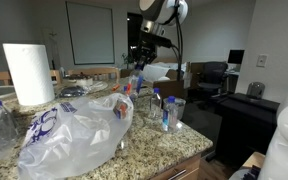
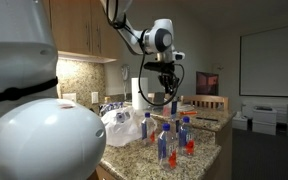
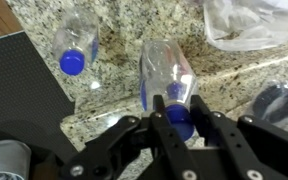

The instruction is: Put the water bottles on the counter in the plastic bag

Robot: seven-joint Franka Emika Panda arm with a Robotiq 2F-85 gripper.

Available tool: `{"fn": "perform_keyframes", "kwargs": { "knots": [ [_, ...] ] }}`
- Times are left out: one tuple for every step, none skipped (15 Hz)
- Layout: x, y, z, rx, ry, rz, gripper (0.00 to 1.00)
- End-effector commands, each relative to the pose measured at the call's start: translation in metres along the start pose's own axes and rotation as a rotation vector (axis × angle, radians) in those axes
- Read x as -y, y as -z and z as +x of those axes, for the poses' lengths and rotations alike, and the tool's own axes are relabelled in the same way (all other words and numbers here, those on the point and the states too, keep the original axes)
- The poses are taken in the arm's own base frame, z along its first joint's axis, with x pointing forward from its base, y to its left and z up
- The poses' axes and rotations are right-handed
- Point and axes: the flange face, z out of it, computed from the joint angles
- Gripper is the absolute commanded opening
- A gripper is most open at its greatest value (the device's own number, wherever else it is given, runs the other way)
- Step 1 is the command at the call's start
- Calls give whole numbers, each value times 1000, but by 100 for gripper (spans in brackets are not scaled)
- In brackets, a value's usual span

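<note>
I have the pincer (image 3: 181, 116) clenched on the capped end of one water bottle (image 3: 167, 65), with a finger on either side of the blue cap. The bottle hangs from it over the desk (image 3: 114, 95). In an exterior view the pincer (image 2: 170, 88) is raised above the tops of the other bottles, with open air all round it.

In the wrist view a second bottle (image 3: 76, 45) stands upright to the left of the one I hold, well apart from it. It stands near the desk's left edge, past which a dark surface (image 3: 14, 80) sits lower down. The plastic bag (image 3: 254, 22) shows at the far right of that view, its crinkled rim apart from my bottle, with bare granite between them.

In an exterior view the bag (image 1: 74, 130) sprawls over the near part of the desk, almost to the near rounded edge; I cannot tell which way its mouth faces. A cluster of upright bottles (image 1: 169, 112) stands just right of it, near the desk's right corner. A paper-towel roll (image 1: 29, 72) stands upright at the far left
</note>
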Motion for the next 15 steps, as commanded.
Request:
{"fn": "perform_keyframes", "kwargs": {
  "knots": [
    [32,16,14,-11,75,110,8],
    [41,17,15,-4,89,139,8],
    [55,15,16,9,108,162,8],
    [64,13,16,19,123,183,8],
    [77,3,14,51,142,206,8],
    [86,-5,13,77,152,224,8],
    [97,-19,9,117,162,250,8],
    [106,-33,7,159,162,269,8],
    [113,-48,3,201,157,290,8],
    [119,-60,2,238,149,307,8],
    [125,-71,-1,288,146,326,8],
    [129,-81,-4,332,144,333,8],
    [134,-87,-5,370,143,353,8],
    [138,-90,-6,399,140,374,8],
    [143,-92,-6,417,140,389,8]
  ]
}}
